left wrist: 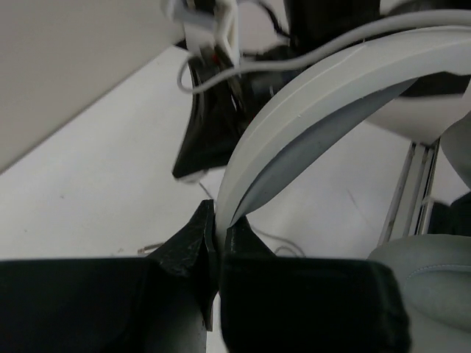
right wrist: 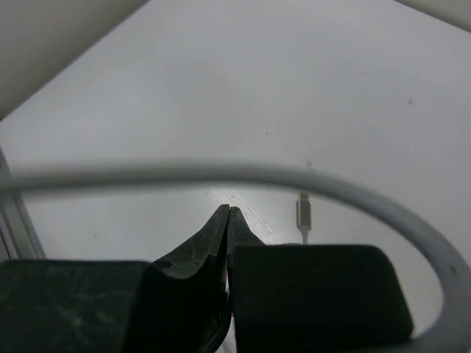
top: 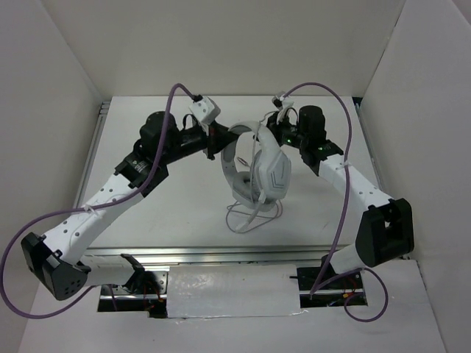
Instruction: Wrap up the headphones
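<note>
While the headset [top: 261, 173] is being held above the tabletop [top: 169, 213] between both arms | headband [left wrist: 331, 81] is being clamped at its edge by the left pincer [left wrist: 218, 220] | right pincer [right wrist: 229, 213] is being held together, nothing seen gripped, cable [right wrist: 221, 175] arcing just before it | risk: headband being tugged free if the loose cable snags.

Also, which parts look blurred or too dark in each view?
Top external view: even light, all sharp, the headphones casting a faint shadow. Left wrist view: the left gripper nearly black, without detail. Right wrist view: the cable near the lens is blurred; its plug beyond is sharper.
</note>
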Controlling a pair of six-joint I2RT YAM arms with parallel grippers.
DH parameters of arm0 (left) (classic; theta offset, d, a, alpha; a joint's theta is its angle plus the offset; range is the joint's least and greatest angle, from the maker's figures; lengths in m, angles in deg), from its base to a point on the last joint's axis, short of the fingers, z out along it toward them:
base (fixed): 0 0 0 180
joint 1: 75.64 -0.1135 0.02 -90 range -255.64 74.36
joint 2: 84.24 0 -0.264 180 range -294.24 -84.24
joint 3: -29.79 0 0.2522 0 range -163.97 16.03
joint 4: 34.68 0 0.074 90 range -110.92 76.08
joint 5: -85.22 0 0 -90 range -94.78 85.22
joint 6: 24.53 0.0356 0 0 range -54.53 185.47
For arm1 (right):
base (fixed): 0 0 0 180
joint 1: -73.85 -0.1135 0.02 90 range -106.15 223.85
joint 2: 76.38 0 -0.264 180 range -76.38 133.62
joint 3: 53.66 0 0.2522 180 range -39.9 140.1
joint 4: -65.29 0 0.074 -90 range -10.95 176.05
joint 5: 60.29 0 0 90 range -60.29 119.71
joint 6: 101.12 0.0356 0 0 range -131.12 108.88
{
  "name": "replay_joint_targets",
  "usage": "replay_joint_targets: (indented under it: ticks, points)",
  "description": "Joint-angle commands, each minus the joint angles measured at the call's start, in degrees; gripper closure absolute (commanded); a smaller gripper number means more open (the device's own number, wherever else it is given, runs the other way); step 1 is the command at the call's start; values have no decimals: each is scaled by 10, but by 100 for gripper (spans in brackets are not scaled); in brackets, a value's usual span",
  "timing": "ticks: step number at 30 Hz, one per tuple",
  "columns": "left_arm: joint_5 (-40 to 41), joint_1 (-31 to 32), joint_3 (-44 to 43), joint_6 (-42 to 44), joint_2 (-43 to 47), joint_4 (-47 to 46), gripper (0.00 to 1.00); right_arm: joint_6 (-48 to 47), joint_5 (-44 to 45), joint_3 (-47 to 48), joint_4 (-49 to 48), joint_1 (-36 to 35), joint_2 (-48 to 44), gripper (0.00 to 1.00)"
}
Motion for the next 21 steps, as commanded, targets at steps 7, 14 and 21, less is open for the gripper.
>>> replay_joint_targets:
  ticks: [7,14,21]
  points:
    - [28,4,-187,-105,-15,-30,100,120,-141,-31,-276,-41,75,74]
    - [100,4,-295,-105,-43,39,100,142,-168,46,-291,-64,187,60]
    - [195,1,-370,-112,-60,56,100,192,-207,17,-366,-94,251,51]
